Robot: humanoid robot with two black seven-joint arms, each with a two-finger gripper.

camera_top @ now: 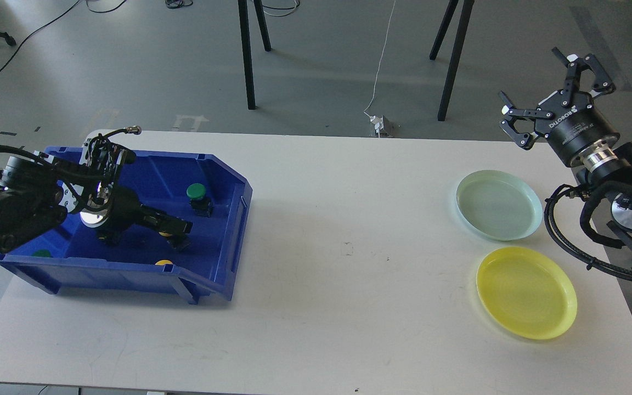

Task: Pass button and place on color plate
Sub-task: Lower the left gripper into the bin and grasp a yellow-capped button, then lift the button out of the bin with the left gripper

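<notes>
1. Fingers of the left gripper reached down into the blue bin; whether they were spread or pinching could not be told, being dark and bunched.
2. Right gripper hovered beyond the table's far right corner with fingers spread wide, likely waiting for a handover.
3. Something yellow showed right at the left fingertips, possibly a button.
4. A green button stood just beyond them, apart.
5. The green plate and yellow plate lay bare, well apart from the bin.
</notes>
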